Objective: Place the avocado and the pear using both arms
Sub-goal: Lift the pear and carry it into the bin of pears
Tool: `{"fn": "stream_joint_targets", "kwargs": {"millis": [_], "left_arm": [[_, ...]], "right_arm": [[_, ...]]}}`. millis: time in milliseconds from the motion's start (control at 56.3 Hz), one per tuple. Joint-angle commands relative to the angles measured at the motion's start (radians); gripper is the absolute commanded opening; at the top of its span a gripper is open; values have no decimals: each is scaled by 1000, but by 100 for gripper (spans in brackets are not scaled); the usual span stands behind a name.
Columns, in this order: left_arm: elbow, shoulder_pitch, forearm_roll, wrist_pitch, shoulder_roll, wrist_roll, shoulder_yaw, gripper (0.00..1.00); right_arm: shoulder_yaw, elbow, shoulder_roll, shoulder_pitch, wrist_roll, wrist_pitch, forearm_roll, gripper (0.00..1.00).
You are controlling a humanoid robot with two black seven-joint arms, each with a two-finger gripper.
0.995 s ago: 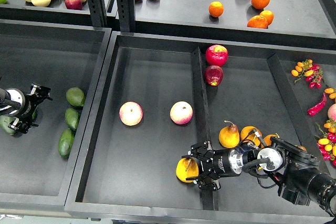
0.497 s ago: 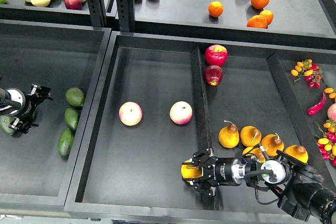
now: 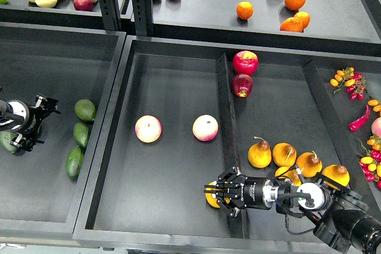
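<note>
1. Down near the front edge of the middle tray, the right gripper [image 3: 219,195] has closed its fingers over the last second and turned a bit. It still has the pear [image 3: 212,196] pinched between its fingers, right beside the divider [image 3: 229,141]. A second ago more of the pear showed; then as now it looks like it's at or nearly on the tray floor [image 3: 166,206]. My read: the pear placement is basically at the let-go stage, but the fingers haven't opened yet.

2. Over at the left edge, the left gripper [image 3: 33,124] has barely budged. Something dark green sits between and behind its fingers, and I'd guess that's the avocado [image 3: 8,141], but I honestly can't tell if the fingers are clamped on it or just around it. So the avocado half of the job looks less far along.

3. Counts, for what it's worth:
- green avocados [image 3: 81,134] loose in the left tray: three, in a column, plus the one by the left gripper
- pink-and-yellow apples [image 3: 148,128] in the middle tray: two
- red apples [image 3: 245,62] by the far end of the divider: two
- orange-brown pears [image 3: 260,154] right of the divider: four clear, maybe a fifth behind the arm
</note>
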Motion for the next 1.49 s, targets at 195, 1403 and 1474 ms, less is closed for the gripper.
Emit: {"fn": "stream_joint_targets", "kwargs": {"millis": [195, 1403, 1474], "left_arm": [[1, 0, 0, 0, 2, 0, -1, 99], [13, 1, 0, 0, 9, 0, 1, 99], [15, 3, 0, 0, 9, 0, 1, 99]], "right_arm": [[97, 36, -8, 15, 0, 0, 3, 3], [231, 404, -442, -150, 0, 0, 215, 4], [231, 404, -456, -164, 0, 0, 215, 4]]}}
